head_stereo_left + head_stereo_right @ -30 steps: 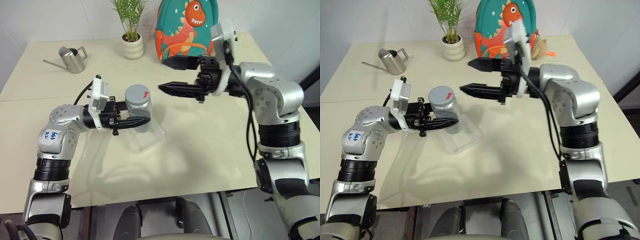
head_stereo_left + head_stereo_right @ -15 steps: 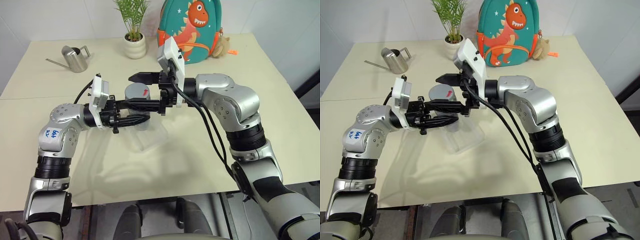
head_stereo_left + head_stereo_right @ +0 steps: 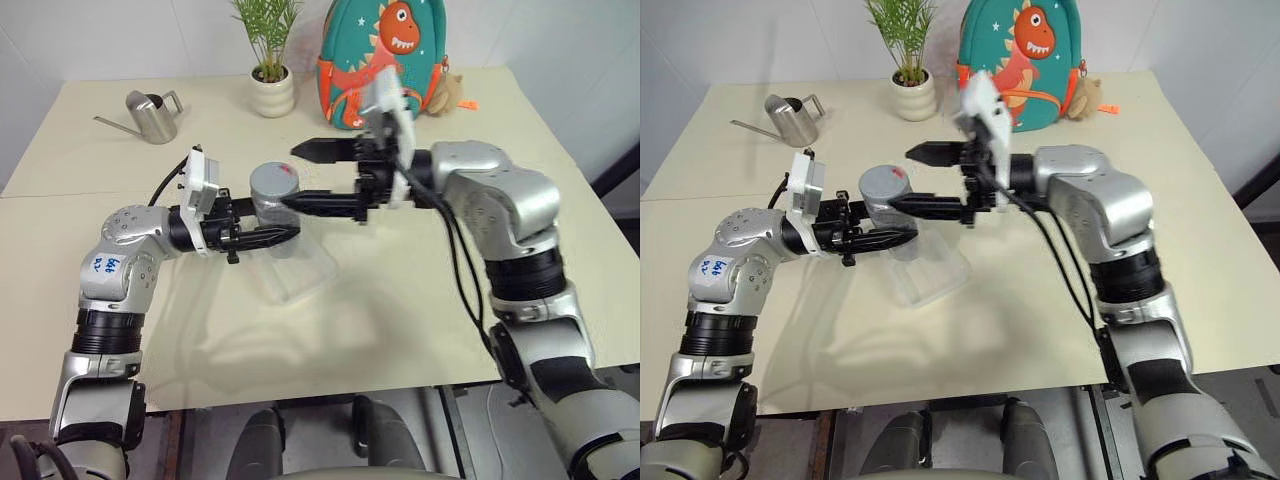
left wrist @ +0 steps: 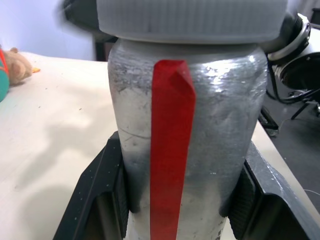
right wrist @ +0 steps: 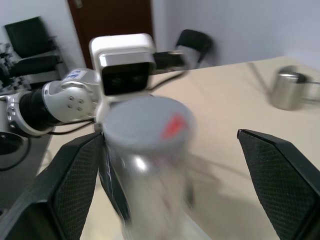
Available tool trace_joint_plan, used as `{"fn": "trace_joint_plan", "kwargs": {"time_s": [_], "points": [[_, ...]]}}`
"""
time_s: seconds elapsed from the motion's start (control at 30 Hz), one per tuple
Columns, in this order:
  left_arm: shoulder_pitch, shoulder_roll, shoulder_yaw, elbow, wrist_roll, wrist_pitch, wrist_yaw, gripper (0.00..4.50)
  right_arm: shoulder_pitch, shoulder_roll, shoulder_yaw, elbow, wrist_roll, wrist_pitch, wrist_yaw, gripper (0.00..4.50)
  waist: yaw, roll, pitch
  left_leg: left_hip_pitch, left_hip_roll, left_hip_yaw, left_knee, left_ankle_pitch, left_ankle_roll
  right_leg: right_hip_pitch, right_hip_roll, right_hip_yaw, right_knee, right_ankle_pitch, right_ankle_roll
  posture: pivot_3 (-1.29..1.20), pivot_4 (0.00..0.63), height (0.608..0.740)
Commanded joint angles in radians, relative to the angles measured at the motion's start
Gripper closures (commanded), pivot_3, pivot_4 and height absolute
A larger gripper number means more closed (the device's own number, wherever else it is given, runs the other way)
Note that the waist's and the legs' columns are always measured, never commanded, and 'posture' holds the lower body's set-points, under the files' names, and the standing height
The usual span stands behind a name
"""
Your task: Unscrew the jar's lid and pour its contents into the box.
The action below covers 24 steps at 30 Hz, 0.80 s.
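Left claw is gripping the clear, red-striped cylindrical jar; right claw is gaping wide beside its ribbed grey lid.

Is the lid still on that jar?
On: the lid caps the upright jar, with the right gripper open around it.

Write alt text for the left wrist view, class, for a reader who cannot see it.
A clear jar with a red stripe down its side stands clamped between the left gripper's two black fingers. Its ribbed grey lid is screwed on at the top, and a cream table lies behind.
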Motion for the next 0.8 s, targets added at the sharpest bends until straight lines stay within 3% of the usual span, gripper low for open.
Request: {"fn": "trace_joint_plan", "kwargs": {"time_s": [0.03, 0.27, 0.8], "points": [[0.007, 0.004, 0.012, -0.045, -0.013, -0.019, -0.012, 2.49, 0.011, -0.054, -0.076, -0.012, 0.008, -0.022, 0.003, 0.04, 0.006, 0.0, 0.0, 0.0, 0.0, 0.0, 0.0, 0.0, 0.0, 0.0, 0.0, 0.0, 0.0, 0.0, 0.0, 0.0, 0.15, 0.74], [0.013, 0.01, 0.02, -0.048, -0.012, -0.015, -0.01, 2.49, 0.036, -0.066, -0.099, -0.051, 0.04, -0.005, 0.005, 0.04, 0.0, 0.0, 0.0, 0.0, 0.0, 0.0, 0.0, 0.0, 0.0, 0.0, 0.0, 0.0, 0.001, 0.0, 0.0, 0.0, 0.15, 0.74], [0.004, 0.005, 0.01, -0.054, -0.011, -0.004, -0.003, 2.49, -0.04, 0.147, 0.06, -0.155, 0.07, 0.087, -0.056, 0.04, 0.01, 0.0, 0.0, 0.0, 0.0, 0.0, 0.0, 0.0, 0.0, 0.0, 0.0, 0.0, 0.001, 0.0, 0.0, 0.0, 0.15, 0.74]]}}
